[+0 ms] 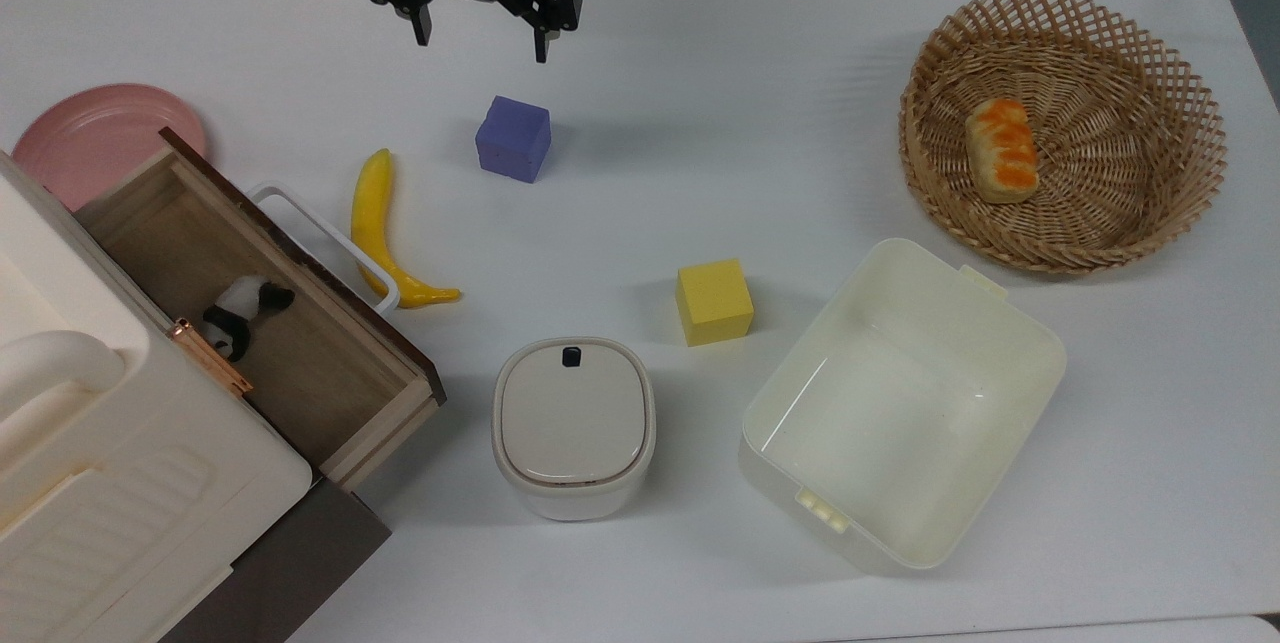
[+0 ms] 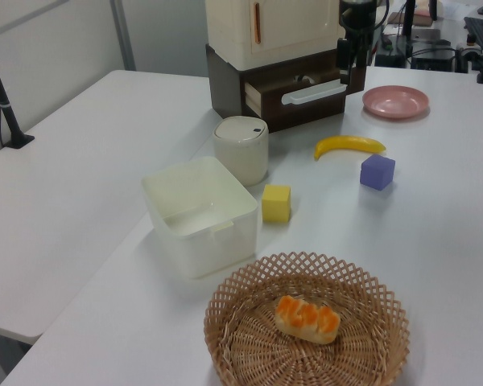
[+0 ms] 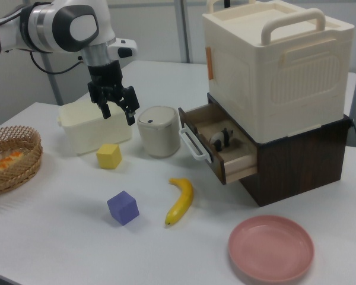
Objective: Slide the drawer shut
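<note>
Top view: drawer [image 1: 300, 343] stands pulled out at the table's left edge, handle [image 1: 325, 241] just beside the banana [image 1: 385, 233]. Gripper [image 1: 480, 35], fingers spread and empty, hangs near the far edge above the purple cube [image 1: 513, 139], the banana between it and the handle.

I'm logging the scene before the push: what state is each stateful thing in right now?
drawer: pulled open, a small panda toy inside
end effector: open, empty, above the table
lidded bin: lid shut
cream tub: open-topped, empty
wicker basket: holds a bread piece
cream box on the cabinet: closed
pink plate: empty
</note>
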